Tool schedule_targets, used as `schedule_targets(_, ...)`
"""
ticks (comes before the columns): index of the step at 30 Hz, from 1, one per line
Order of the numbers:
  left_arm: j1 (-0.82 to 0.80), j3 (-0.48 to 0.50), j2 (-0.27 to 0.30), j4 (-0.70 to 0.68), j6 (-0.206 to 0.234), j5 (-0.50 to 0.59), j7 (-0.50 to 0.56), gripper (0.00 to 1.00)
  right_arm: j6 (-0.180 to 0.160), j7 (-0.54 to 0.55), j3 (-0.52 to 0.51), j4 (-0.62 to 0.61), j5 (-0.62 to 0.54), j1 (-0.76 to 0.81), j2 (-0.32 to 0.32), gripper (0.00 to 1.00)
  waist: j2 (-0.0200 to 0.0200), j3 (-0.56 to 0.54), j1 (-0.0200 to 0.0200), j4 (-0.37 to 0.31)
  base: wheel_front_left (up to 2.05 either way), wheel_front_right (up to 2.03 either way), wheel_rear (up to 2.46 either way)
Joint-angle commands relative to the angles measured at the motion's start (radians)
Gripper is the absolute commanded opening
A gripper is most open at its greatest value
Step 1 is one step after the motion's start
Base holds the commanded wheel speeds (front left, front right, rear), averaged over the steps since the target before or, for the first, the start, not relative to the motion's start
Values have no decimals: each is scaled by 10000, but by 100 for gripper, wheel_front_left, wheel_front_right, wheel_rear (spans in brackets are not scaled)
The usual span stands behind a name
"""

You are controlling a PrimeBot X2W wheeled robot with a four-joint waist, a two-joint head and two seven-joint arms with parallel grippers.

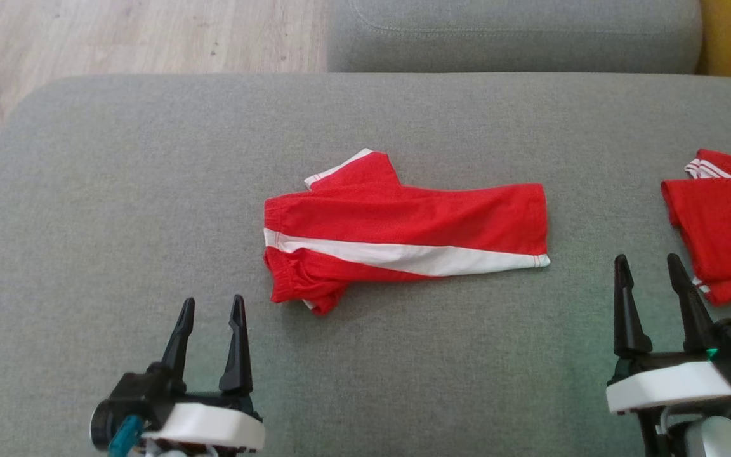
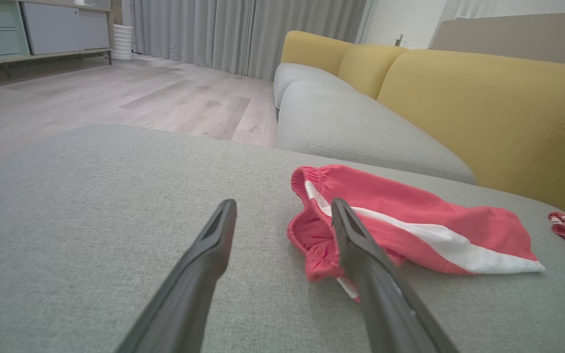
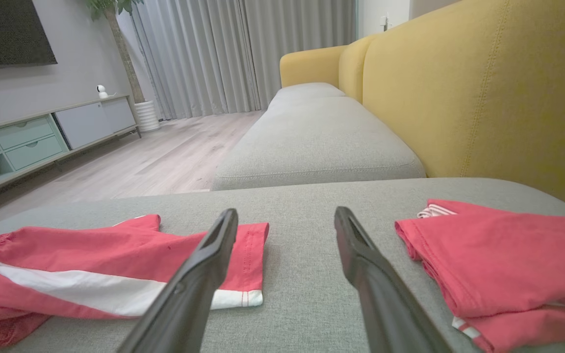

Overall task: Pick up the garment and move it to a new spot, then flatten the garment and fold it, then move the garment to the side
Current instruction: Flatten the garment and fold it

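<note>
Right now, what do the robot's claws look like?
The left claw and right claw each have two long, black, pointed fingers on a white rounded base. Teal parts show beside both bases, and a green light glows on the right one.

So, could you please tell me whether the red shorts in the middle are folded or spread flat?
Folded: the red shorts lie doubled lengthwise, one leg over the other, with the waistband bunched.

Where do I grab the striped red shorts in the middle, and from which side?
Best bet: pinch the bunched waistband corner nearest the left end effector, approaching from the near left. There the fabric humps up off the cushion; the hem end lies flat.
</note>
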Motion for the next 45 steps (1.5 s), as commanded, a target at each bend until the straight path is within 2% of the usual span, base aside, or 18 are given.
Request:
schedule_targets(1,-535,267,100,-314,-41,92,-27,100,75,47,274,-374,-53,-216,-60,100,-1,57,0,-24,0,0,0)
schedule_targets(5,-1161,90,74,-176,-248,51,390,100,75,82,416,-396,-73,-307,-60,100,-1,260,0,-91,0,0,0)
schedule_targets(8,-1827,-141,7,333,-290,-7,1341,100,75,118,534,-414,-108,-394,-60,100,-1,448,0,-170,0,0,0)
schedule_targets(16,-3313,-66,-159,1551,163,-255,3130,100,75,165,807,-420,-196,-685,-60,100,-1,947,0,-554,0,0,0)
schedule_targets(20,-3602,-7,-176,1565,336,-288,3372,100,75,158,719,-432,-259,-754,-60,100,-1,1100,0,-647,0,0,0)
schedule_targets(28,-3772,-196,-223,1293,305,-246,3427,99,75,173,654,-330,-336,-925,-60,100,-1,1237,0,-655,0,0,0)
schedule_targets(29,-3780,-216,-237,1244,305,-231,3383,90,75,200,689,-297,-354,-951,-60,100,-1,1251,0,-649,0,0,0)
schedule_targets(30,-3777,-245,-252,1212,313,-219,3373,73,75,253,740,-245,-389,-974,-60,100,-1,1264,0,-643,0,0,0)
schedule_targets(31,-3769,-281,-266,1187,313,-214,3385,48,75,296,783,-188,-417,-1003,-60,100,-1,1280,0,-637,0,0,0)
schedule_targets(33,-3763,-337,-282,1146,318,-208,3414,31,75,388,876,-44,-466,-1086,-60,100,-1,1321,0,-626,0,0,0)
schedule_targets(34,-3764,-357,-282,1130,317,-209,3429,12,75,425,925,43,-497,-1149,-60,100,-1,1342,0,-620,0,0,0)
schedule_targets(35,-3767,-366,-279,1114,317,-213,3433,4,75,461,969,143,-522,-1223,-60,100,-1,1362,0,-615,0,0,0)
schedule_targets(36,-3772,-369,-277,1097,321,-218,3425,0,75,505,1015,261,-556,-1302,-60,100,-1,1383,0,-609,0,0,0)
schedule_targets(45,-3786,-355,-261,1024,423,-227,3259,0,75,888,1420,2061,-974,-2319,-60,100,-1,1634,0,-465,0,0,0)
